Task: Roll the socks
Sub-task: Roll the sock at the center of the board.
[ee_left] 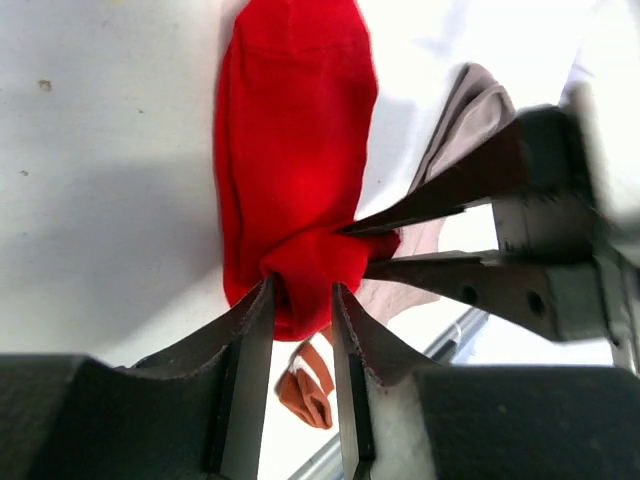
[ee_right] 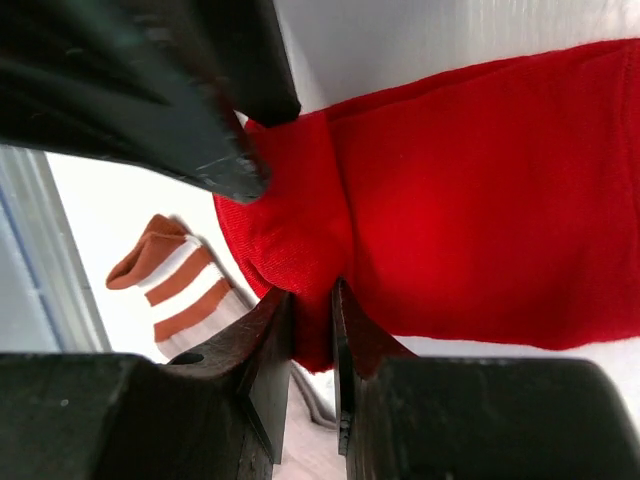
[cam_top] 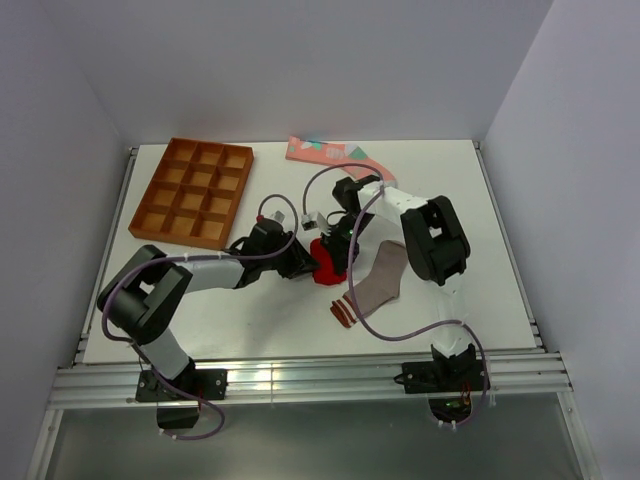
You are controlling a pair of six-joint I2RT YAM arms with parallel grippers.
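Observation:
The red sock lies at the table's middle, its near end folded over. My left gripper comes from the left and is opening at that folded end. My right gripper comes from the right and pinches the same end; its fingers show in the left wrist view. The grey-brown sock with its maroon-and-white striped cuff lies just right of the red one, also seen in the right wrist view. The salmon-pink sock with teal and white patches lies at the back.
An orange tray with several compartments stands at the back left. The metal rail runs along the table's near edge. White walls close the left, back and right sides.

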